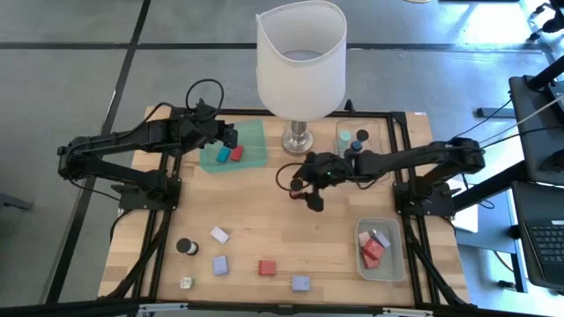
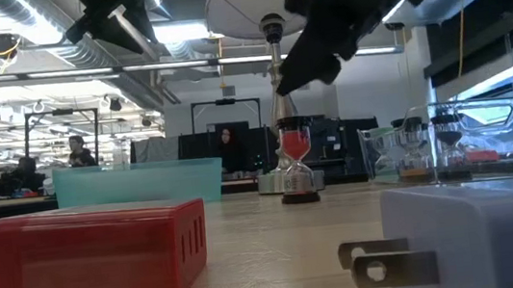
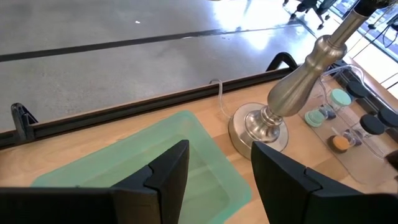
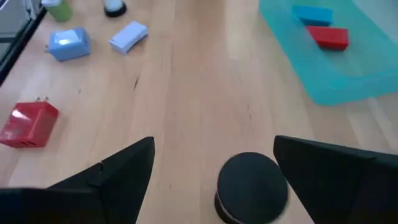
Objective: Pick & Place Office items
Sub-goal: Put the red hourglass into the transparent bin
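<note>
A short dark-capped cylinder with red inside (image 2: pixel 295 159) stands upright on the wood table; from above its black cap (image 4: pixel 252 186) shows. My right gripper (image 4: pixel 214 149) hangs open over it near the table's middle (image 1: pixel 310 189), one finger on either side and clear of the cap. My left gripper (image 3: pixel 217 155) is open over the green tray (image 1: pixel 254 141) at the far left, with nothing between its fingers. In that tray lie a blue piece (image 1: pixel 223 154) and a red piece (image 1: pixel 236 153).
The big lamp (image 1: pixel 300 62) stands at the far middle. Beside it is a clear tray (image 1: pixel 370 128) with cylinders. A second clear tray (image 1: pixel 392 231) at the near right holds red and pink pieces. Loose near the front lie a white block (image 1: pixel 218 234), lavender blocks (image 1: pixel 220 264), a red block (image 1: pixel 266 267) and a dark-capped cylinder (image 1: pixel 186 246).
</note>
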You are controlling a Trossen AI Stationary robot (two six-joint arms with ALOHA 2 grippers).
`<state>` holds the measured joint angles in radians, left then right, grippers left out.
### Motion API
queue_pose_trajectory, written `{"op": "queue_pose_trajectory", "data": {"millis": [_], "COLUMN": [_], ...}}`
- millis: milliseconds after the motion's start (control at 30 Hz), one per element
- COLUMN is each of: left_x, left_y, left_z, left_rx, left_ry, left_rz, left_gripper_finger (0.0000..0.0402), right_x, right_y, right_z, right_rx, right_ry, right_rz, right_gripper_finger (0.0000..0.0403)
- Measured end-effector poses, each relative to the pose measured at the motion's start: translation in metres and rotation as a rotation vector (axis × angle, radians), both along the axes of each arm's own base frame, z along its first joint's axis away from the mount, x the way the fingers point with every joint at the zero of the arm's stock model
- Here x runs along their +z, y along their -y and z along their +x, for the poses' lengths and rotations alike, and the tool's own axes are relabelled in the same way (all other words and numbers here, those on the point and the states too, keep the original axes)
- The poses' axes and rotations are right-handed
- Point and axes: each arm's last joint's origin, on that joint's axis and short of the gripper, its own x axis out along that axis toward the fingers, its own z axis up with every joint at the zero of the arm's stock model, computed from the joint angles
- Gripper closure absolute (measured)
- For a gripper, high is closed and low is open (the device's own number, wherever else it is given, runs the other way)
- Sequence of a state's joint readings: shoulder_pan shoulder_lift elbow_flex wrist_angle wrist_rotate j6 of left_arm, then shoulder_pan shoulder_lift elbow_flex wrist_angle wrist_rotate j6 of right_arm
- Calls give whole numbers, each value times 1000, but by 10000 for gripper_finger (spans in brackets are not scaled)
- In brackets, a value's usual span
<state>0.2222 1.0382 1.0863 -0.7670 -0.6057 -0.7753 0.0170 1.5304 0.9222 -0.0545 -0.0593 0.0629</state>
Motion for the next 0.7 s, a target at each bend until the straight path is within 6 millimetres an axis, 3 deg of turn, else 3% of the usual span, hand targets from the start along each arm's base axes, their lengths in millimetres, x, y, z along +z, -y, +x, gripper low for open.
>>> {"op": "queue_pose_trajectory", "data": {"millis": [700], "left_x": [0], "left_y": [0], "left_z": [0], "left_rx": [1], "left_ry": [-3], "left_rz": [4], "left_gripper_finger": [231], "right_x": [-44], "right_y": [4], "right_z": [18], "right_rx": [-103], "right_ry": [-98], "right_rz": [-83], "right_gripper_finger": [71]}}
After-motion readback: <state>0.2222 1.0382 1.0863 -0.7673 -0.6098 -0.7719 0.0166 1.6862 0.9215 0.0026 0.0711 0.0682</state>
